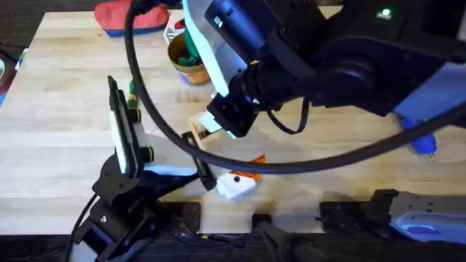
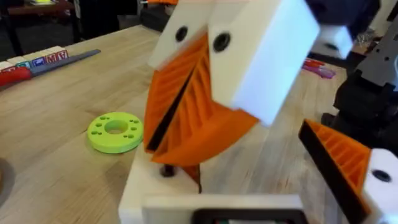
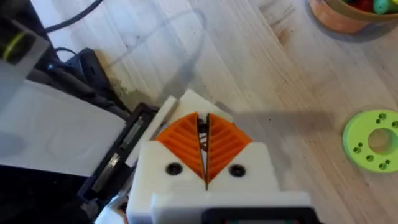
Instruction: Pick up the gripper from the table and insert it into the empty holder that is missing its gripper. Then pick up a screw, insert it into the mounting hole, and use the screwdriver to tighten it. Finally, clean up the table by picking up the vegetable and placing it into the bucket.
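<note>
My right gripper (image 3: 203,124) has its orange ribbed pads pressed together, shut on a small dark screw (image 2: 166,170) at their tips. It hangs tip-down over the cream-white holder (image 2: 146,190), one side of my left gripper (image 2: 249,186), which stands open. A sliver of the orange gripper (image 2: 193,177) shows against the holder under the screw. In the overhead view the right gripper (image 1: 210,125) reaches across to the left gripper (image 1: 239,182). The blue screwdriver (image 1: 422,143) lies far right. The copper bucket (image 1: 182,67) holds green toys. A small dark-green thing (image 1: 132,93) beside the left arm may be the vegetable.
A lime-green ring (image 2: 115,132) lies on the wood close to the grippers. A red-handled knife (image 2: 37,68) and letter blocks (image 2: 38,60) lie farther off. A red pouch (image 1: 131,16) sits at the back edge. A black cable (image 1: 145,109) loops over the table.
</note>
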